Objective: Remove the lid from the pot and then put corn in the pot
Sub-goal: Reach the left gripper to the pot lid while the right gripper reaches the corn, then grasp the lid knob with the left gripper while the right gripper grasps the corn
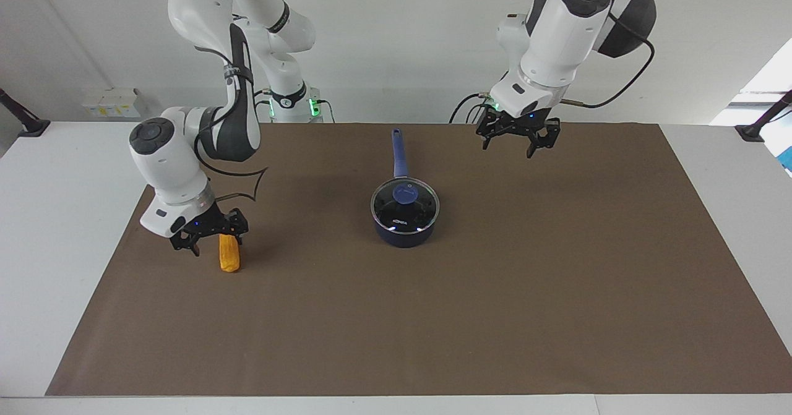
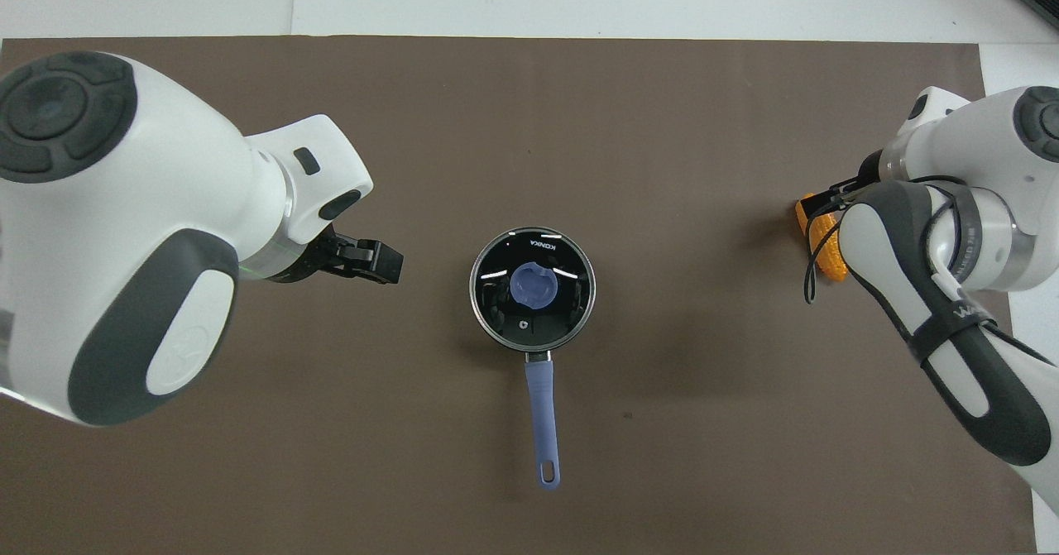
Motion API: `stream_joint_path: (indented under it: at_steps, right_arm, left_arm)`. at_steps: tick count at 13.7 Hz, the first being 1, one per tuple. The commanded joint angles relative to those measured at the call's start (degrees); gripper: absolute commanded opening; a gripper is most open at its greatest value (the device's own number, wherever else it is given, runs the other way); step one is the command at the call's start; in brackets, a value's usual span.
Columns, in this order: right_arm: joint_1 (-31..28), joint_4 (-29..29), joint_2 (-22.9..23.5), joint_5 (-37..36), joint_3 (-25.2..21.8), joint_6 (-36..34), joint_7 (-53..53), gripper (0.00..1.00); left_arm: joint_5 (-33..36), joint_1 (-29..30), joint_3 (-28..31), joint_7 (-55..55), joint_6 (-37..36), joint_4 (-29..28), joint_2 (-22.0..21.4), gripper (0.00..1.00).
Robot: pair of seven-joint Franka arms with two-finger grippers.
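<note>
Right pincer (image 1: 209, 237), above the worktop near the right arm's end: fingers look spread, the corn (image 1: 229, 253) below them, not yet reached; not clamped as far as the facing view shows. Overhead, the arm hides part of the cob.

Corn lies on the brown mat (image 1: 396, 316), well apart from the pot (image 1: 405, 217), toward the right arm's edge. Judged light, stiff, bumpy; tapered, so a hold across the thick middle should slip least.

Pot at mid-worktop, handle (image 1: 400, 152) pointing to the robots' edge. Lid (image 1: 404, 205) still seated. Glass with metal rim: judged fragile, slick; the blue knob (image 1: 406, 195) is the only sensible hold, lifted straight up.

Left pincer (image 1: 518, 138) hangs in the air over the mat's middle, left of the pot, fingers apart, empty, moving.
</note>
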Motion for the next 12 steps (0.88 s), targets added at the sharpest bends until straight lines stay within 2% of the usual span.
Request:
stream_joint_path:
  at_steps: [1, 3, 4, 5, 6, 7, 9, 12]
  right_arm:
    - [-1.8, -3.8, 1.6, 0.8, 0.2, 5.2, -5.0, 1.0]
    - [-1.7, -6.3, 1.8, 0.8, 0.2, 8.4, -5.7, 1.0]
    - [-1.6, -6.3, 1.8, 0.8, 0.2, 8.5, -5.8, 0.9]
    - [-1.3, -6.3, 1.8, 0.8, 0.2, 8.4, -5.8, 0.63]
    - [-1.1, -6.3, 1.8, 0.7, 0.2, 8.2, -6.0, 0.23]
    - [-1.1, -6.3, 1.8, 0.1, 0.2, 8.1, -6.4, 0.0]
    - [-1.1, -6.1, 1.8, 0.1, 0.2, 8.2, -7.7, 0.0]
    - [-1.5, -5.3, 1.9, 0.1, 0.2, 8.1, -7.0, 0.0]
  left_arm:
    - [0.0, -3.7, 0.9, -3.9, 4.1, -0.9, 2.4, 1.0]
    - [1.1, -7.1, 1.0, -8.0, 5.8, -0.5, 4.7, 1.0]
    - [2.4, -8.5, 1.0, -10.7, 6.9, 0.0, 6.5, 1.0]
    - [3.0, -10.0, 0.9, -13.7, 8.5, 0.1, 8.0, 1.0]
    - [3.1, -11.0, 0.9, -16.2, 10.7, 0.1, 9.0, 1.0]
    - [3.0, -11.4, 0.9, -18.5, 12.0, 0.4, 10.0, 1.0]
    - [3.1, -14.2, 0.9, -24.5, 12.3, 1.8, 13.9, 1.0]
    - [2.9, -15.0, 0.9, -27.5, 15.5, 2.8, 16.9, 1.0]
